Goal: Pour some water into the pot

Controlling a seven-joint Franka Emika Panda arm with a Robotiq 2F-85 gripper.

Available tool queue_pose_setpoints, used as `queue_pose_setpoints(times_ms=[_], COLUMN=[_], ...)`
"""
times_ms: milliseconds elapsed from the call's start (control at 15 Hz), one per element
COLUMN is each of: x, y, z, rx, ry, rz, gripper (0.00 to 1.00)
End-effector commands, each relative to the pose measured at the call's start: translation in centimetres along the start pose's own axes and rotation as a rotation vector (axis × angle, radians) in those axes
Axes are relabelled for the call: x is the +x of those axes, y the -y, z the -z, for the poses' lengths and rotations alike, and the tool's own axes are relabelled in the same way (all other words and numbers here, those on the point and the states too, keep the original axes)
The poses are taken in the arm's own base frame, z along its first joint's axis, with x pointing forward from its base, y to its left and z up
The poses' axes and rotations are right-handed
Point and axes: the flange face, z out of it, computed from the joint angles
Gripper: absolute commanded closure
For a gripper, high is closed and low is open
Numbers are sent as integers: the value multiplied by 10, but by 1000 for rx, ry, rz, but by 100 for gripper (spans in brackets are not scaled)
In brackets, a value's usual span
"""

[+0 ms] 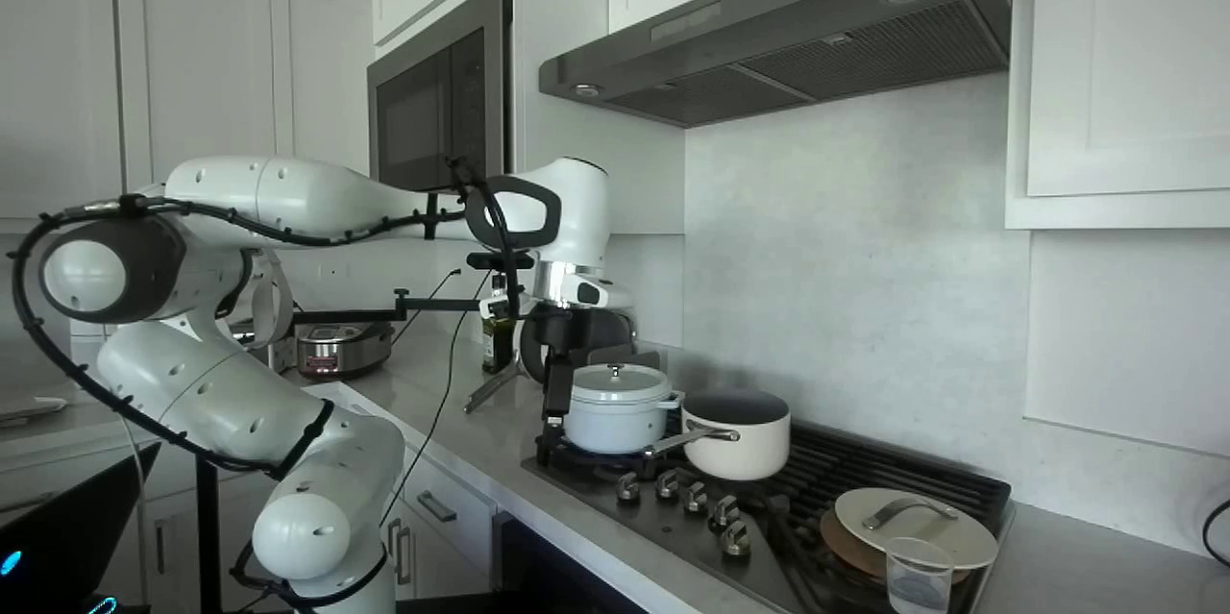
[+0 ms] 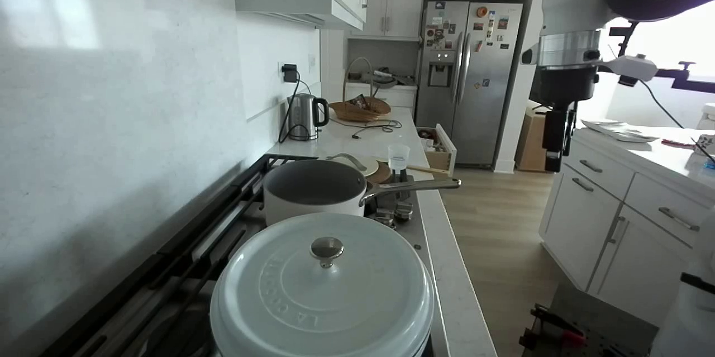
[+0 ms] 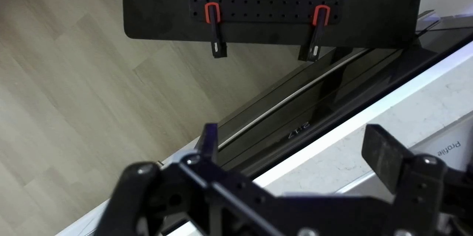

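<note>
Note black two-finger gripper with jaws spread wide and nothing between. Find likely target, cream-white dark-lined saucepan, uncovered on black burner grates, just beside pale-blue lidded round pot. Log small clear plastic cup, well apart from gripper, as probable water source; cannot tell fill. Judged risks: buckling of thin cup wall from too firm a squeeze; spill over grates from tilting short of rim; shoved saucepan from catching protruding steel handle on approach.
</note>
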Motion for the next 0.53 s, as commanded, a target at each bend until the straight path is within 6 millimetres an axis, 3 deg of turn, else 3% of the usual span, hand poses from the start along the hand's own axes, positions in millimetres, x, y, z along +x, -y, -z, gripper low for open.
queue_pose_setpoints(times_ms=[0,467], x=[9,38], y=[-17,-59], z=[0,-15], rx=[4,-31], ry=[-49,-150], rz=[-16,-1], gripper=[0,0])
